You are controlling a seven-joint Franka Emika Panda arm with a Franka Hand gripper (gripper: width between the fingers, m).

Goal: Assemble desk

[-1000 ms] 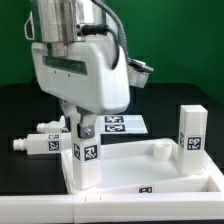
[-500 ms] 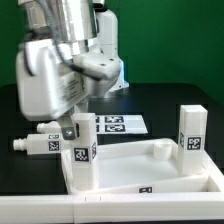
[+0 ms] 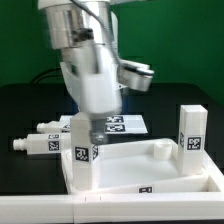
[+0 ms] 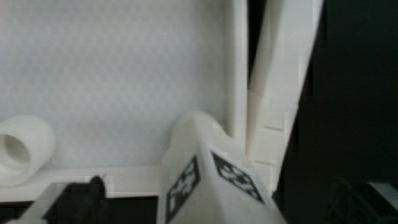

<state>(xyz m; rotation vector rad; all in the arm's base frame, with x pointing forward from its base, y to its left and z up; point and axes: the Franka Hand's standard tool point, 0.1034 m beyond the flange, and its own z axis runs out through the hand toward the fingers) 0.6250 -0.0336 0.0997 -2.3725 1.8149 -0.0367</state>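
The white desk tabletop [image 3: 150, 172] lies at the front with its rim up. One white tagged leg [image 3: 85, 150] stands upright in its corner at the exterior view's left. My gripper [image 3: 90, 124] hangs straight over this leg's top. In the wrist view the leg [image 4: 217, 170] stands corner-on between my dark fingers [image 4: 79, 202], with a gap on each side, so the gripper [image 4: 214, 208] is open around it. A second leg [image 3: 190, 132] stands upright at the exterior view's right. Two more legs [image 3: 40, 141] lie on the black table at the left.
The marker board [image 3: 127, 124] lies flat behind the tabletop. A round corner socket [image 4: 18, 148] of the tabletop shows in the wrist view. The arm's white body fills the upper middle of the exterior view.
The wrist and arm body have turned over the corner leg, swinging from the exterior view's left to the middle. The leg stays in its corner.
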